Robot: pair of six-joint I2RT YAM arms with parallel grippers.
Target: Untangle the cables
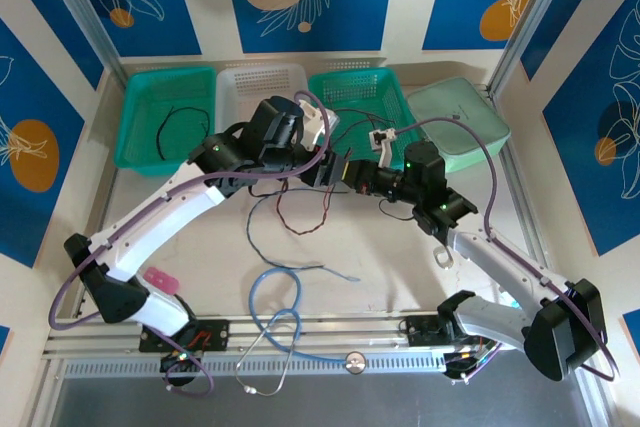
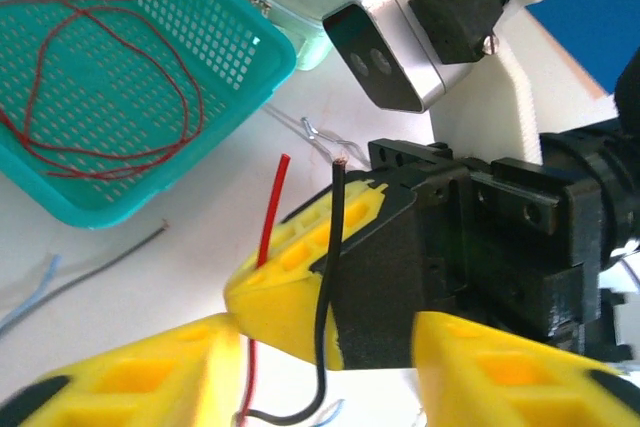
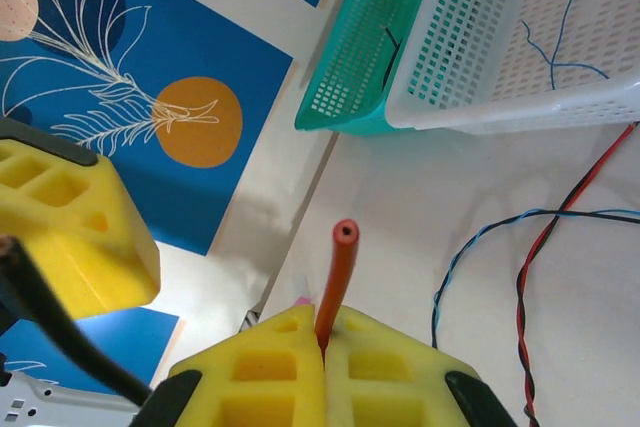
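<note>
Cables (image 3: 523, 327): red, black and blue strands lie twisted together on the tabletop (image 3: 420, 197), in front of the baskets.

Right claw (image 3: 323, 332) is clenched on a red cable (image 3: 340, 267), whose cut end sticks up just past the yellow pads.

Left claw (image 2: 328, 347) is released. Its two yellow fingers (image 2: 130, 377) stand apart, one on either side of the right claw's tip.

A black cable (image 2: 335, 237) runs up the side of the right claw, just beside the red one. Whether anything pinches it cannot be told.

Top view: both claws meet nose to nose over the middle of the tabletop, near the baskets. The tangle lies just on the arm-base side of them.

Baskets:
- Left teal basket (image 1: 140, 97) holds a black strand (image 3: 388, 47).
- White basket (image 3: 480, 57) holds a blue strand (image 3: 556, 60).
- Right teal basket (image 2: 215, 97) holds a looped red strand (image 2: 192, 97).

Thick light-blue tube (image 1: 275, 297) lies near the front edge, apart from the tangle.
</note>
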